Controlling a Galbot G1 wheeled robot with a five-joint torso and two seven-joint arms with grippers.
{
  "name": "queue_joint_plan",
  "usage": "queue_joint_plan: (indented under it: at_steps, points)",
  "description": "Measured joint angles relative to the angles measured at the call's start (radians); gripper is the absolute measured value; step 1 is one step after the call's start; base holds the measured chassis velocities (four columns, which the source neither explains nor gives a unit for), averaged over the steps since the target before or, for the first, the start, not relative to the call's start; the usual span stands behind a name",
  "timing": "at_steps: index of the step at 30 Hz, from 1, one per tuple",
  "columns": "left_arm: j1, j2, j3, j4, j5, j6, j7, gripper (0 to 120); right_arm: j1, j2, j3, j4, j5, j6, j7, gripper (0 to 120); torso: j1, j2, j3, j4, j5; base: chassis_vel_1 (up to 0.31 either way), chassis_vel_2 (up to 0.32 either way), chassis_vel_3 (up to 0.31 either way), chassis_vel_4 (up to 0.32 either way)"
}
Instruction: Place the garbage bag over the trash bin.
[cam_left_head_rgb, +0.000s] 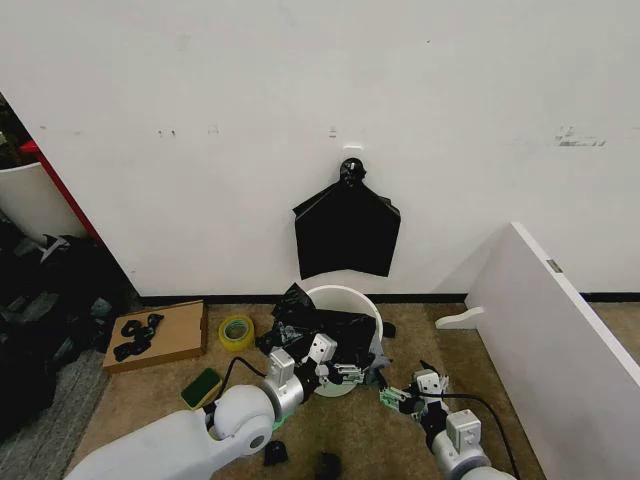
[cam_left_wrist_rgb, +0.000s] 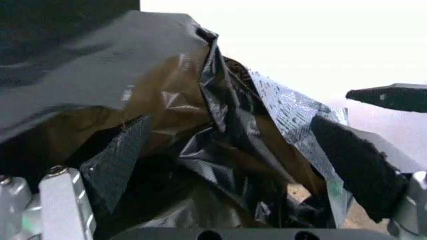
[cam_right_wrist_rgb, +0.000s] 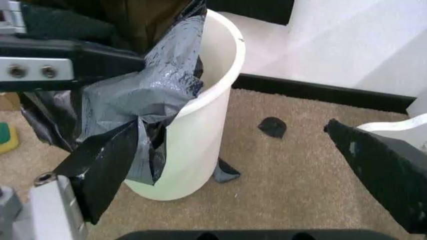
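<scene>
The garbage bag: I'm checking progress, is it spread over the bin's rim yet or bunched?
Bunched. The garbage bag lies crumpled across one side of the trash bin; the far rim is bare.

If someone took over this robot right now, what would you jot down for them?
Left end effector: at the trash bin, fingers spread, garbage bag bunched between them; grip unclear.
Right end effector: open, at about rim height beside the bin, holding nothing.
Bin stands upright on the carpet by the wall.
Done: bag draped over the bin's near side.
Left: spread the bag's mouth around the whole rim.
</scene>
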Motion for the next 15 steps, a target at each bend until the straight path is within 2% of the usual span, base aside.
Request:
queue_joint_plan:
  at_steps: [10, 11, 15]
  points:
    - [-0.010, -0.017, 0.011, 0.028, 0.003, 0.006, -0.013, 91, -0.015, -0.001, 0.002, 0.014, -0.004, 0.007, 0.000, 100, 0.000, 0.000, 0.000, 0.0000, 0.0000, 0.000, 0.000, 0.000, 0.000]
    - [-0.020, -0.033, 0.008, 0.070, 0.005, 0.019, -0.034, 90, -0.042, -0.006, 0.007, 0.037, -0.016, 0.021, -0.006, 100, 0.000, 0.000, 0.000, -0.0001, 0.0000, 0.000, 0.000, 0.000, 0.000]
    - [-0.022, -0.045, 0.002, 0.098, 0.006, 0.024, -0.043, 89, -0.066, -0.010, 0.013, 0.052, -0.036, 0.036, -0.007, 100, 0.000, 0.000, 0.000, 0.0000, -0.0001, 0.000, 0.000, 0.000, 0.000]
